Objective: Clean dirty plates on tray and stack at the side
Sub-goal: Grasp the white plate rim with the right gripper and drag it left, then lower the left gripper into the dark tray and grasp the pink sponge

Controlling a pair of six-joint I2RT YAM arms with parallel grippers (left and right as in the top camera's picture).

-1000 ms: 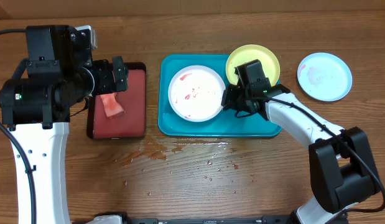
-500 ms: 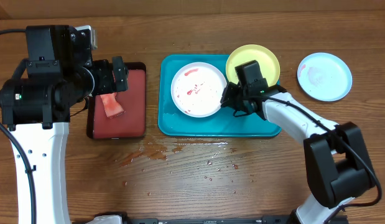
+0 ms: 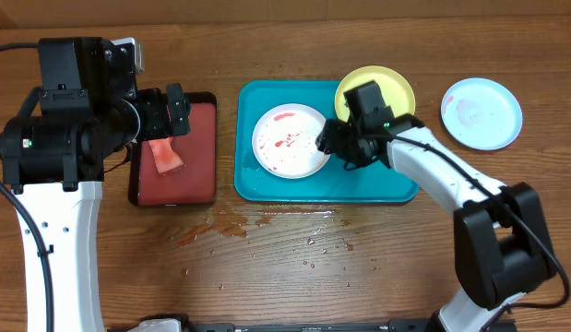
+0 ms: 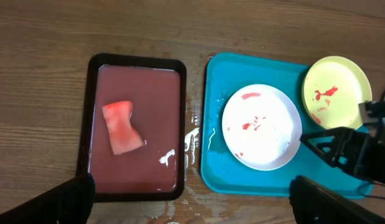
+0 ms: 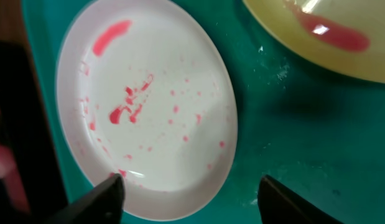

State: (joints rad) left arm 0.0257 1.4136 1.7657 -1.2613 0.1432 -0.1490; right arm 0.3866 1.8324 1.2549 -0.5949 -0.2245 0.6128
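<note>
The wooden worktop point(image 3: 285, 277) carries everything, with a patch of spilled droplets point(image 3: 231, 228) near its middle, toward the front edge. The tray point(image 3: 294, 187), teal, sits at the middle, toward the far edge. Just to its left lies a smaller black-rimmed red tray point(image 3: 197, 175) holding reddish liquid.

The light blue plate point(image 3: 481, 113) lies alone on the worktop, right of the teal tray and toward the far right corner, faintly smeared pink. The white plate point(image 3: 290, 141) lies flat in the left half of the teal tray, spotted with red sauce. The yellow-green plate point(image 3: 402, 89) sits at the tray's far right corner, overlapping the far rim, with a red smear on it.

A pink-stained sponge point(image 4: 122, 127) lies in the red tray, toward its left edge.

The right gripper point(image 5: 189, 183) hangs at the white plate's right edge, jaws parted, the rim between its fingers but not clamped. The left gripper point(image 4: 192, 179) hovers above the red tray with jaws spread wide, holding nothing.
</note>
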